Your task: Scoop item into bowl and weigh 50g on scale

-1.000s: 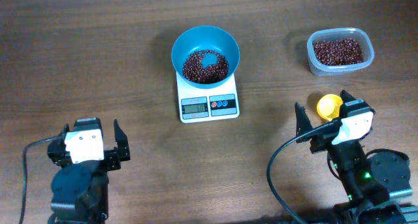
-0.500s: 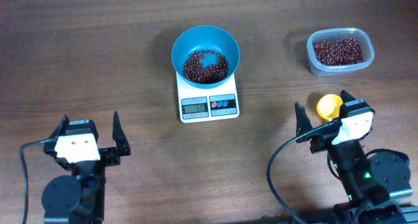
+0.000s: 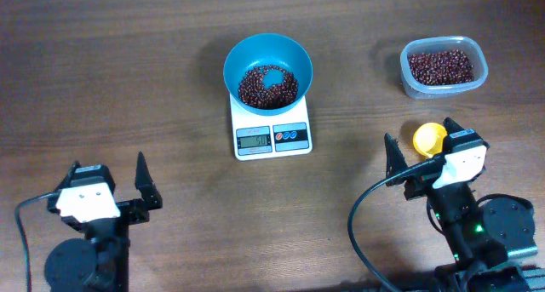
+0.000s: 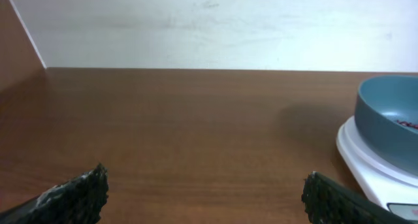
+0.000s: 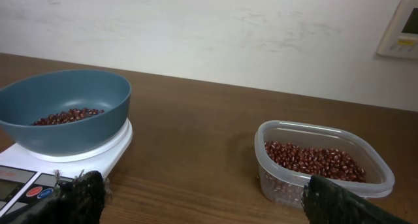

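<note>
1. Left gripper [image 4: 204, 185]: jaws spread wide, nothing between them, set near the front left of the table [image 3: 128, 71].
2. Right gripper [image 5: 202, 185]: jaws spread wide and empty.
3. Scale [image 3: 272, 115]: sits mid-table with its display facing the arms (digits too small to read).
4. Bowl [image 3: 247, 49]: stands on the scale and overhangs the platform.
5. Beans [image 3: 255, 88]: a loose heap in the bowl, with more in the clear tub [image 3: 443, 92] at the far right.
6. Yellow scoop [image 3: 428, 137]: lies just beside the right gripper.

Lab-like room: plain wooden table [image 3: 128, 71], bare white wall [image 4: 209, 21].
</note>
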